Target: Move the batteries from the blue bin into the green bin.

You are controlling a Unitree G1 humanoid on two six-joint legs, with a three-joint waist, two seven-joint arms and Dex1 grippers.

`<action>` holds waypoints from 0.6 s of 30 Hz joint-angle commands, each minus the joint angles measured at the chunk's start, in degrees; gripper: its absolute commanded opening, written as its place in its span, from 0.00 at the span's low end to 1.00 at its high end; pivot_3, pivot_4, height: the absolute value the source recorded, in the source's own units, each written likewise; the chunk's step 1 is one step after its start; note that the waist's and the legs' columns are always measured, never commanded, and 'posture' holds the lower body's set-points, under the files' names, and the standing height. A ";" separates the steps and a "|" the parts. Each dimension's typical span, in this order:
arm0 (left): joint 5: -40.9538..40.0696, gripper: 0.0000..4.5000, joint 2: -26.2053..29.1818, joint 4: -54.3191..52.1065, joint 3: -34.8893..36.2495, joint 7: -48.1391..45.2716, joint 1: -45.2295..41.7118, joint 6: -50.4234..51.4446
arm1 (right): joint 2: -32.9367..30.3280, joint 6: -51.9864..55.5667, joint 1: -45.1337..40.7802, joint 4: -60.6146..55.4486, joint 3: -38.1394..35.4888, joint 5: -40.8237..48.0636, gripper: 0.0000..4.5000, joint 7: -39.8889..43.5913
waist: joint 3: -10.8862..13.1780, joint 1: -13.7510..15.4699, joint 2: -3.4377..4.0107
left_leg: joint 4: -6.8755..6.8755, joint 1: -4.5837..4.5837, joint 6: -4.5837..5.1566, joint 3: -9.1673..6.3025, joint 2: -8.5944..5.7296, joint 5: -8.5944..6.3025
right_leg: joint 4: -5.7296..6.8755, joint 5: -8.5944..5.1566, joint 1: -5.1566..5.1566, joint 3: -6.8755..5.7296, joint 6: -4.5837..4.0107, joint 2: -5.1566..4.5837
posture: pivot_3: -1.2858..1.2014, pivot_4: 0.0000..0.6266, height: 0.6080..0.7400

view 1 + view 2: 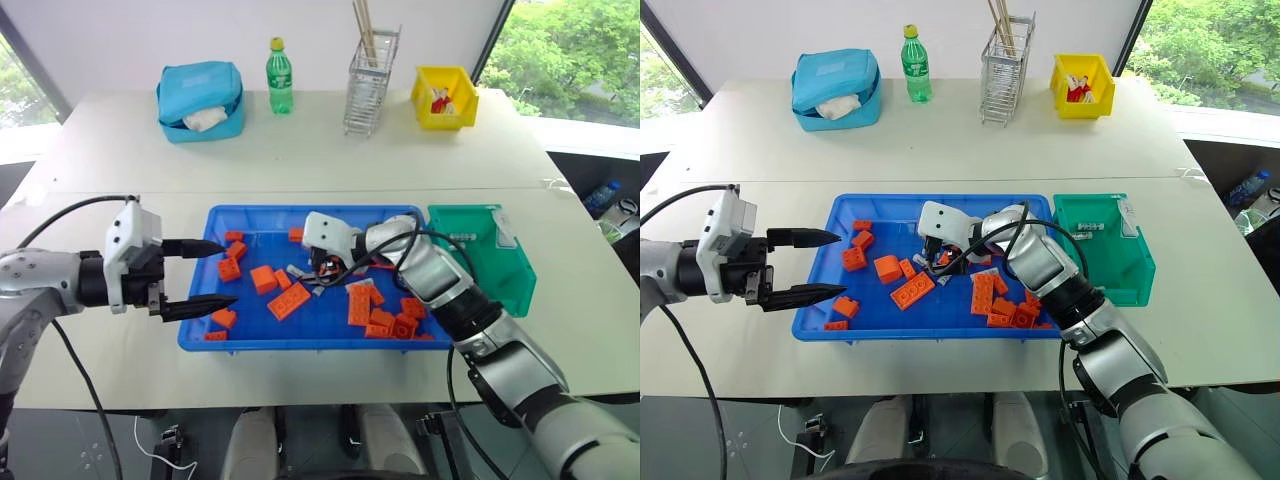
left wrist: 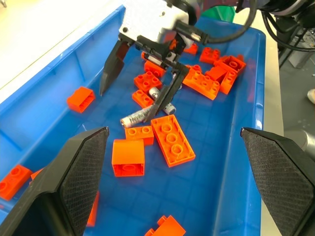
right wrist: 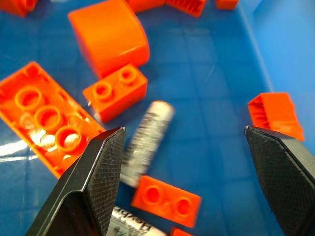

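The blue bin (image 1: 196, 335) lies mid-table, strewn with orange bricks (image 1: 289, 300). Two batteries (image 3: 147, 142) lie on its floor among the bricks, one more (image 3: 129, 223) close beside the first. My right gripper (image 2: 129, 103) hangs open just above them, with nothing between its fingers. The nearer battery (image 2: 135, 117) lies just beside one fingertip. My left gripper (image 1: 230, 272) stands open and empty over the bin's left rim. The green bin (image 1: 505, 275) sits against the blue bin's right end, with small silvery cylinders (image 1: 457, 237) in it.
At the table's far side stand a light-blue pouch (image 1: 200, 100), a green bottle (image 1: 279, 75), a wire holder with sticks (image 1: 370, 85) and a yellow bin (image 1: 445, 97). Bricks crowd the blue bin's right half.
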 commanded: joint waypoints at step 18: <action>-0.21 1.00 -1.14 0.77 -3.44 -3.23 -3.08 -1.45 | -1.52 14.81 -0.93 -13.74 -6.66 8.13 0.01 6.91 | 0.00 0.19 0.00 | 0.00 -0.01 0.00 0.00 0.00 0.00 | 0.00 0.00 0.00 0.00 0.00 0.00 | 0.52 0.24 0.97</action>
